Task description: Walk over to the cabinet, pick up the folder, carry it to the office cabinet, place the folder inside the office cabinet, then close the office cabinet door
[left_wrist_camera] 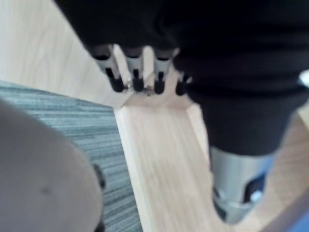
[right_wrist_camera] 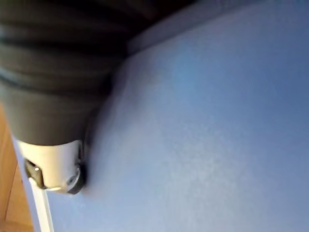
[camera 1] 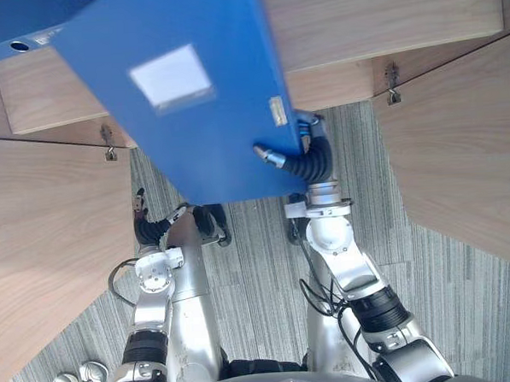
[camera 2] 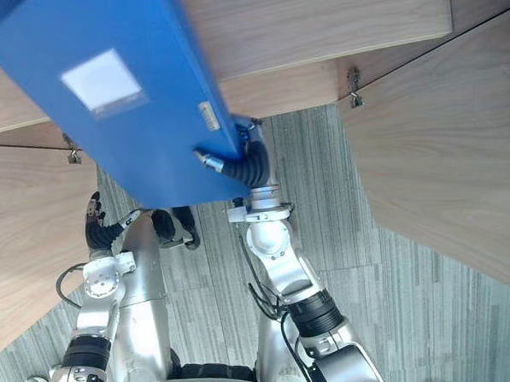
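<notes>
Left eye view: right hand (camera 1: 310, 162) grips blue folder (camera 1: 191, 117) before open cabinet (camera 1: 383, 17).

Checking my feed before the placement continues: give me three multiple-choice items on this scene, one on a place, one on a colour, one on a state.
1. Where is the blue folder?
A on a chair; B in the right hand; C on a desk.
2. What colour is the folder's label?
A white; B red; C black.
3. How do the office cabinet's left door and right door stand?
A both shut; B one open; C both open.

1 B: the right hand's thumb pinches the folder's edge, while the left hand hangs open lower down.
2 A: a white rectangle on the blue face.
3 C: both doors swing outward from their hinges.
</notes>
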`<state>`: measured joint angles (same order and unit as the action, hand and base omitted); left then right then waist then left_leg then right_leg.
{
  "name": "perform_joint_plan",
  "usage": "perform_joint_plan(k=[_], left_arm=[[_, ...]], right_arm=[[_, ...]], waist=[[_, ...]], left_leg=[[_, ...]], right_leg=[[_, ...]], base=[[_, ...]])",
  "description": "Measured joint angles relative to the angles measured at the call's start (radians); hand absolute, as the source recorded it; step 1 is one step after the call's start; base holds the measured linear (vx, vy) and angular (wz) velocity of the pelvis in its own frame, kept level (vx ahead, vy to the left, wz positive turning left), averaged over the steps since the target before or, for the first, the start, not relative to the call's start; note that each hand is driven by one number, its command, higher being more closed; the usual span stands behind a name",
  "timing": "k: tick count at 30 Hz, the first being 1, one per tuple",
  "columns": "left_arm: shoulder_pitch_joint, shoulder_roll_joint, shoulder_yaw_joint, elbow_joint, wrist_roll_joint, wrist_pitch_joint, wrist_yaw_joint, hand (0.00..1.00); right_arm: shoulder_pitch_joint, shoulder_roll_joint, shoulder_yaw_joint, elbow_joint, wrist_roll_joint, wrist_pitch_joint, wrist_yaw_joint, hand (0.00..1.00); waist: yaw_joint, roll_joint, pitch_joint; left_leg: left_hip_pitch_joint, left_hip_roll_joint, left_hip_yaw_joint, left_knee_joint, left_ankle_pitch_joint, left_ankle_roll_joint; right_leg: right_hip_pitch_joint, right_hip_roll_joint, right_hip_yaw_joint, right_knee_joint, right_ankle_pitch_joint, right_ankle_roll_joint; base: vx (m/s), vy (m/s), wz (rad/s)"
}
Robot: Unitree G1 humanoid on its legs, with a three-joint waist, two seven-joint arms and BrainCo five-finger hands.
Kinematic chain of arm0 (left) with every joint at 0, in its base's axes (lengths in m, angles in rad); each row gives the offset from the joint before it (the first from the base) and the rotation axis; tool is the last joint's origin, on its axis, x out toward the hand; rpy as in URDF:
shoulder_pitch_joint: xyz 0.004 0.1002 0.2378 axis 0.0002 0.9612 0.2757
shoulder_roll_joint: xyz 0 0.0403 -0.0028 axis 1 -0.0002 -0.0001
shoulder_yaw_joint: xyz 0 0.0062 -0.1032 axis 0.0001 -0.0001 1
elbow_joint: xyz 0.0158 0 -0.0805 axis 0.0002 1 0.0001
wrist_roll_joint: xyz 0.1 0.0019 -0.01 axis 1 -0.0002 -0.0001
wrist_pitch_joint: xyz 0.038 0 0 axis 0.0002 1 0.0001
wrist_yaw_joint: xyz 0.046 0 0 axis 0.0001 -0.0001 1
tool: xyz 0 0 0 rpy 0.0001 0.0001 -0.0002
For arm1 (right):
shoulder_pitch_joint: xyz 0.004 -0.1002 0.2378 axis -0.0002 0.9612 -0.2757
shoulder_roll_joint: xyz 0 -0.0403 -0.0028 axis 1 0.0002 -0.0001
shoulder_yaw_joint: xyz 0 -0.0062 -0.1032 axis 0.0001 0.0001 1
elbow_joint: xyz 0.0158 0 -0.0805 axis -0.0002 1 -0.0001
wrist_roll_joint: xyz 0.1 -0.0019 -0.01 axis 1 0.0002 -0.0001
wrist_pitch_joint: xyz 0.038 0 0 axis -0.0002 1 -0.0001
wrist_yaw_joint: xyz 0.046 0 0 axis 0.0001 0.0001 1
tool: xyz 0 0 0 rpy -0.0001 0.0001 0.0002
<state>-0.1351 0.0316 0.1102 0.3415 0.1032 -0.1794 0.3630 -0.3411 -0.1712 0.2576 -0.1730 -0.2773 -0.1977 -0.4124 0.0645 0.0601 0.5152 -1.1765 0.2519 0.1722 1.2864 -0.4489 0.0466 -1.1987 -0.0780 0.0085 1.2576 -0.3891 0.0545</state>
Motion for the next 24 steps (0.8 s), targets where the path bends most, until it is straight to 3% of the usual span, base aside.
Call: perform_joint_plan(k=[4,11,15,24], left_arm=[[0.000,0.000,0.011,-0.007,-0.024,0.000,-0.014,0.00],[0.000,0.000,0.030,-0.011,-0.042,0.000,-0.044,0.00],[0.001,-0.003,0.041,-0.012,-0.061,0.003,-0.048,0.00],[0.003,-0.002,0.052,-0.022,-0.114,-0.002,-0.048,0.00]], right_arm=[[-0.016,0.000,-0.047,-0.009,0.172,-0.030,0.043,1.00],[-0.058,0.001,-0.080,-0.018,0.362,-0.064,0.119,1.00],[-0.111,0.002,-0.127,-0.010,0.479,-0.064,0.122,1.00],[-0.435,-0.040,-0.237,0.206,0.770,-0.083,0.095,1.00]], waist=[[0.000,0.000,0.000],[0.002,0.000,0.000],[0.008,0.000,-0.001],[0.018,0.000,-0.002]], left_leg=[[-0.012,0.000,-0.014,0.000,0.004,0.001],[-0.023,-0.002,-0.029,-0.001,0.010,-0.002],[-0.031,-0.013,-0.034,-0.018,0.025,-0.005],[-0.069,-0.024,-0.066,-0.040,0.061,-0.015]], right_leg=[[0.000,-0.002,-0.016,-0.002,-0.002,-0.003],[-0.001,-0.003,-0.028,-0.004,-0.003,-0.006],[-0.006,-0.008,-0.032,-0.012,-0.002,-0.008],[-0.024,-0.022,-0.071,-0.019,0.003,-0.021]], base=[[-0.06,-0.046,0.05],[-0.06,-0.052,0.04],[-0.06,-0.050,0.09],[-0.07,-0.063,0.09]])
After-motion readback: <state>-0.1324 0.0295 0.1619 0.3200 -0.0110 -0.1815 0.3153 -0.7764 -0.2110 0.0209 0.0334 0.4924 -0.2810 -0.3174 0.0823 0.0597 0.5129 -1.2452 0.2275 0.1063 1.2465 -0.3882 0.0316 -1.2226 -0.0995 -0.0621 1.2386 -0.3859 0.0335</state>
